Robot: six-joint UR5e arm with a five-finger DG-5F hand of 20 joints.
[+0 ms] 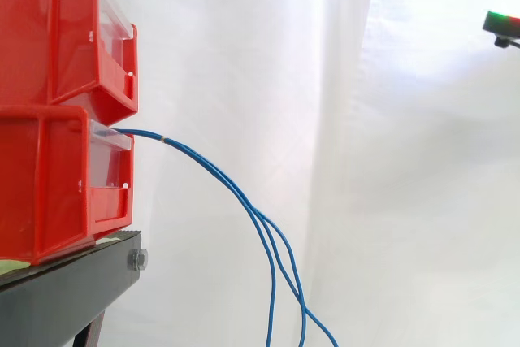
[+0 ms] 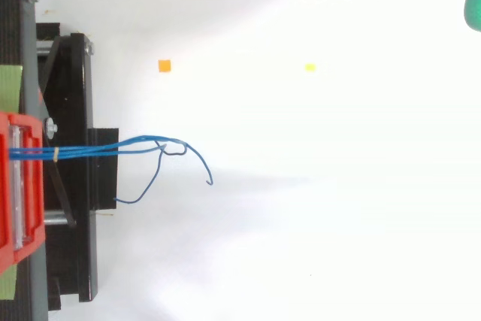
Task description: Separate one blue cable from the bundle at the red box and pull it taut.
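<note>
Several thin blue cables [image 1: 213, 171] leave the front of the lower red bin [image 1: 49, 188] as one bundle, held together by a pale tie [image 1: 165, 140]. They arc to the right and hang down loose, splitting apart lower down. From above, the blue cables [image 2: 113, 148] run right from the red bin [image 2: 15, 186], and their free ends curl past the stand. A small part of my hand [image 1: 502, 26] shows at the upper right edge, far from the cables. In the top view my hand [image 2: 473, 4] is a green glow at the right edge.
A second red bin [image 1: 57, 30] is stacked on the lower one, both on a black stand [image 1: 65, 294]. A white curtain hangs behind. On the white floor lie a small orange marker [image 2: 164, 65] and a yellow marker [image 2: 310, 68].
</note>
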